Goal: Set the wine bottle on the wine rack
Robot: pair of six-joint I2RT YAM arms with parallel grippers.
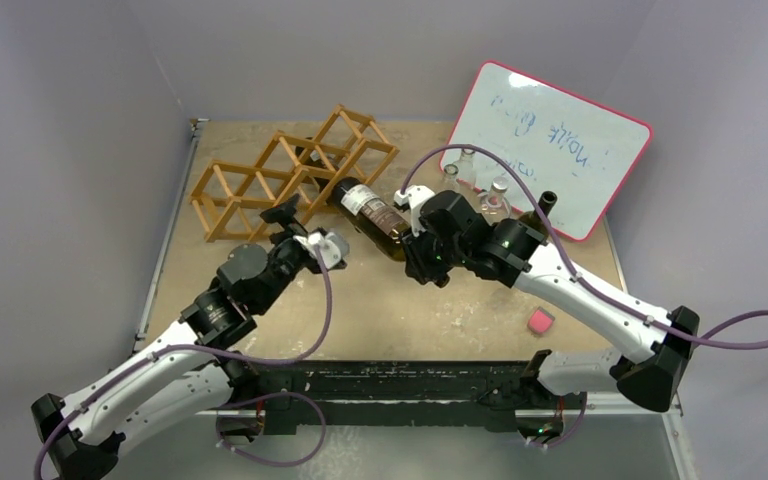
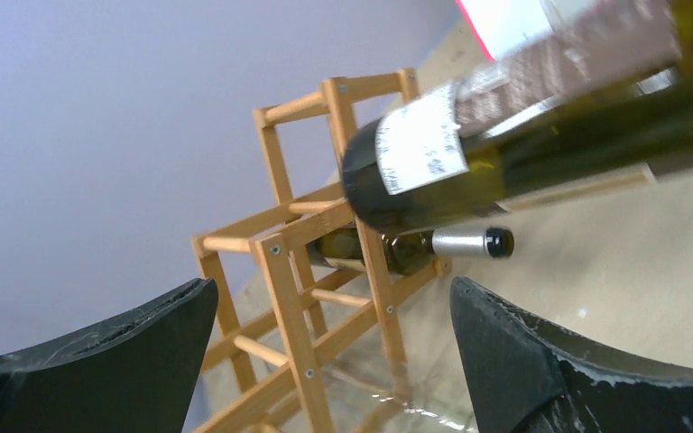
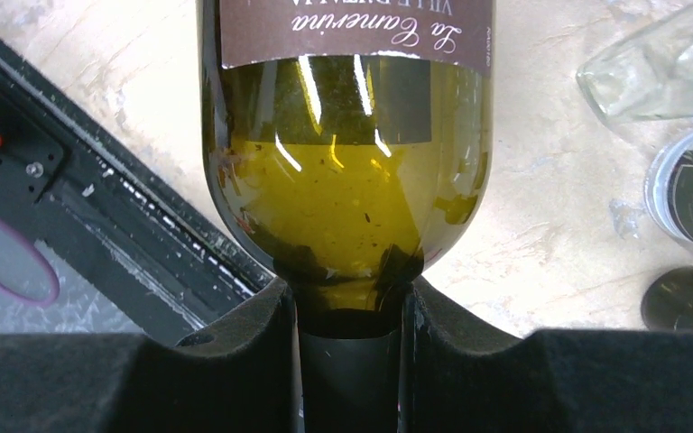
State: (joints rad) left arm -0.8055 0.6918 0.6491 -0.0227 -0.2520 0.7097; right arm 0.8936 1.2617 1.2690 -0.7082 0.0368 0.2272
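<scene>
Pinching wine bottle [image 3: 347, 180] neck, right claw [image 3: 349, 317]; left claw [image 2: 332, 298] spread, its camera showing second bottle [image 2: 415, 245] inside wine rack [image 2: 280, 262]

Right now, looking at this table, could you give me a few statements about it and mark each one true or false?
1. The right tool grips the wine bottle by its neck. True.
2. The left tool is clamped on the wine rack. False: its jaws stand wide open and hold nothing.
3. A second bottle lies in the wine rack. True.
4. The gripped wine bottle stands upright on the table. False: it lies on its side in the grip, base toward the rack.
5. The whiteboard has a green border. False: its border is pink-red.
</scene>
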